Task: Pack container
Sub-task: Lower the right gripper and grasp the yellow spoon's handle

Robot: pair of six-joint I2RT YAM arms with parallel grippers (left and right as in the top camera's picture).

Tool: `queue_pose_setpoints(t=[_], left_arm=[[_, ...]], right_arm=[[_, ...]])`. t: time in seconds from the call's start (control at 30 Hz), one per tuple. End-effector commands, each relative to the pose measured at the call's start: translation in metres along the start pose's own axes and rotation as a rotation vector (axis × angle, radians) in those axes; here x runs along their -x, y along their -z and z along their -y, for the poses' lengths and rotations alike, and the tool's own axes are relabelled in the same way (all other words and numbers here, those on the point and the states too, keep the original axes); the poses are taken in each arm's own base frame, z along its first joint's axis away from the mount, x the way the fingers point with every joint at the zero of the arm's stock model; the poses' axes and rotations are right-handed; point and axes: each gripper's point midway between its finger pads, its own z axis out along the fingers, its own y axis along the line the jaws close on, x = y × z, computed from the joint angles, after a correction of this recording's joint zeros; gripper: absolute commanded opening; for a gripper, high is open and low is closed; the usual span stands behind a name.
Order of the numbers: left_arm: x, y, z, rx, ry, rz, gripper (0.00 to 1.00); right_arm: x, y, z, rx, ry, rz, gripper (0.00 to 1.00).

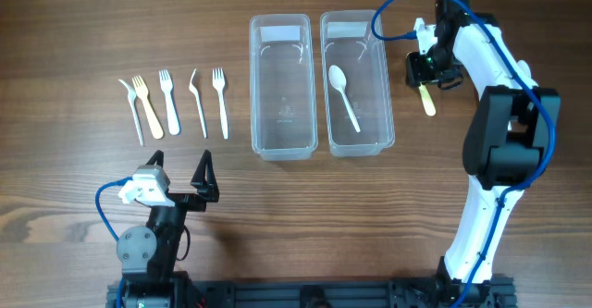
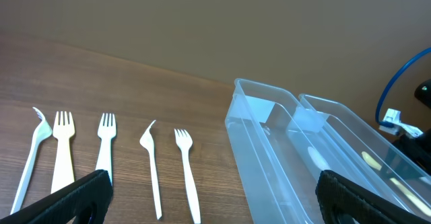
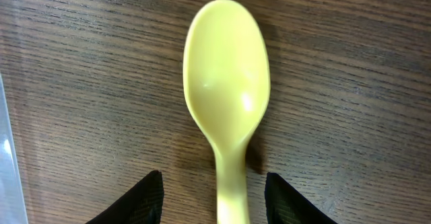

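A wooden table (image 1: 305, 206) is seen, its brown surface marked by a fine grain running from side to side. Paler streaks are shown near the front left corner, and darker lines are picked out in the close right wrist view. Beyond the far edge, a plain brownish wall (image 2: 202, 22) is shown.

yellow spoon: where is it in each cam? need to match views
Overhead: yellow spoon lies on the table just right of the right container, its bowl under the right gripper.
Left wrist: cannot tell; only a faint yellowish streak through the right container, far right.
Right wrist: centre, bowl up, handle running off the bottom edge.
Shared landmark: the right container, a sliver at the right wrist picture's left edge.
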Motion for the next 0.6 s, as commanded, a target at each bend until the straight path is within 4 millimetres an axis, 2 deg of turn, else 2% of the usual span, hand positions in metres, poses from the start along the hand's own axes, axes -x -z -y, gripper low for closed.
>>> queue_pose_setpoints(t=[0.0, 0.2, 0.57], left_arm=[[-0.0014, 0.0000, 0.0001, -0.007, 0.008, 0.000, 1.00], [-0.0014, 0.0000, 0.0001, -0.007, 0.008, 0.000, 1.00], [-0.0014, 0.0000, 0.0001, -0.007, 0.008, 0.000, 1.00]], right_arm=[[-0.0049, -0.0122, -0.0012, 0.006, 0.008, -0.026, 0.48], [-0.0054, -0.0120, 0.0073, -0.042, 0.046, -0.032, 0.49], [-0.0050, -0.0121, 0.0053, -0.031, 0.045, -0.030, 0.49]])
